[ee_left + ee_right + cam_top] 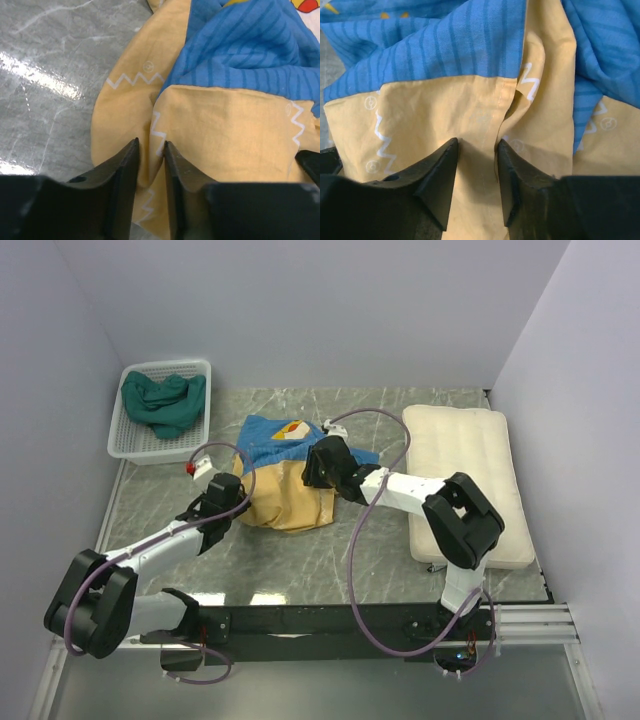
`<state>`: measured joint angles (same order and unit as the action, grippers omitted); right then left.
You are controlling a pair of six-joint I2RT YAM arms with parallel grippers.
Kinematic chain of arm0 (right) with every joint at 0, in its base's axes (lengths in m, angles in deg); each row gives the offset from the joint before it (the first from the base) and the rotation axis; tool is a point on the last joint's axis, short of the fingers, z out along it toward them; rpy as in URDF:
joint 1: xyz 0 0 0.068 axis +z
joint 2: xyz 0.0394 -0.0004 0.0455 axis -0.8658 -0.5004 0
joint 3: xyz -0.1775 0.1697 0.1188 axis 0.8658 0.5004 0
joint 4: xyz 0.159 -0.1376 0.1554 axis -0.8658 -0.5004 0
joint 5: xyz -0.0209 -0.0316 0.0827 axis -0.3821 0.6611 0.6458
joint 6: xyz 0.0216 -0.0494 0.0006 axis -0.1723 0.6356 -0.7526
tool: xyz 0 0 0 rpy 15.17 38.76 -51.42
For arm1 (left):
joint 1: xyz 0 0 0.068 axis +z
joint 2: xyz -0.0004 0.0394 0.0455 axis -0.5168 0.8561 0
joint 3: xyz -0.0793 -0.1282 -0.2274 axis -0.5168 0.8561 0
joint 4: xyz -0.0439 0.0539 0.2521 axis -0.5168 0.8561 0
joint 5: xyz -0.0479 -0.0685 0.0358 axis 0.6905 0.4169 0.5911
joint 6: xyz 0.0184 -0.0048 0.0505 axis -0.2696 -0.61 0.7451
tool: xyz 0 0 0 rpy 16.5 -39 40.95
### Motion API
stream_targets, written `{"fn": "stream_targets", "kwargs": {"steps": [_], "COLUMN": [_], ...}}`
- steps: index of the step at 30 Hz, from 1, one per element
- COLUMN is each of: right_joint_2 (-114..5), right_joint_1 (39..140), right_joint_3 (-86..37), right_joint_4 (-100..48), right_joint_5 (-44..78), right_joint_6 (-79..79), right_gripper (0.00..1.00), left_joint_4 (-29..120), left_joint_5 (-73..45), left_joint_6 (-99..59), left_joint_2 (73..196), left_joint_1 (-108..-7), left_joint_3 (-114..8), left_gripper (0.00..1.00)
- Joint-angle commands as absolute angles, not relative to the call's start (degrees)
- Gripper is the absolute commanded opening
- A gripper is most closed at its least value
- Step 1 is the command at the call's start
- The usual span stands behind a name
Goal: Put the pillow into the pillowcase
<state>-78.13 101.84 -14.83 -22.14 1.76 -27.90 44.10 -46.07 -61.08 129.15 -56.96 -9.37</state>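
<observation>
The pillowcase lies crumpled mid-table, blue striped on top with its mustard-yellow inside turned out toward me. My left gripper sits at its near left edge. In the left wrist view the left gripper is nearly closed, with a raised fold of the yellow pillowcase between its closing fingertips. My right gripper rests on the case's right side. In the right wrist view the right gripper presses down on the yellow pillowcase, jaws apart astride a stitched seam. The cream quilted pillow lies flat at the right, untouched.
A white plastic basket holding a green cloth stands at the back left. Grey walls close in the table at the back and on both sides. The right arm's elbow hangs over the pillow's near left edge.
</observation>
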Motion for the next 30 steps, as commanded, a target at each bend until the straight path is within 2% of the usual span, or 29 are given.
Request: {"fn": "stream_targets", "kwargs": {"steps": [1,3,4,5,6,8,12,17,25,30], "right_joint_2": [-73.6,-72.0,-71.3,-70.0,-69.4,-66.2,-58.3,-49.6,-42.2,-38.9], "right_joint_1": [102.1,102.1,102.0,101.9,102.0,101.8,100.8,100.0,100.7,102.2], "right_joint_3": [-14.7,-14.2,-13.6,-13.3,-13.3,-13.9,-17.1,-28.0,-46.3,-55.1], "right_joint_4": [-22.5,-23.8,-24.0,-24.4,-26.0,-28.4,-36.7,-44.1,-50.3,-52.1], "right_joint_5": [3.6,4.4,4.6,4.6,4.3,2.7,-5.3,-16.1,-13.7,-9.2], "right_joint_6": [-28.9,-28.8,-28.6,-28.5,-28.3,-27.0,-23.2,-15.3,-8.5,-7.4], "right_gripper": [0.36,0.24,0.11,0.03,0.0,0.0,0.0,0.0,0.0,0.0], "left_joint_4": [41.0,41.6,41.9,42.4,42.9,45.2,51.6,58.3,62.9,61.3], "left_joint_5": [-44.8,-44.7,-44.6,-44.6,-44.7,-45.5,-49.6,-54.7,-59.4,-56.8], "left_joint_6": [-60.2,-59.9,-59.8,-59.6,-59.3,-58.9,-59.1,-57.7,-45.7,-37.6], "left_joint_2": [128.8,127.8,127.3,126.4,125.9,124.2,120.3,113.8,108.6,108.5], "left_joint_1": [-56.7,-56.7,-56.7,-56.7,-56.7,-56.7,-56.8,-56.8,-56.8,-56.7], "left_joint_3": [-12.3,-12.7,-12.9,-13.4,-13.8,-15.3,-19.5,-28.3,-49.5,-64.1], "left_gripper": [0.27,0.19,0.16,0.13,0.07,0.01,0.01,0.01,0.01,0.01]}}
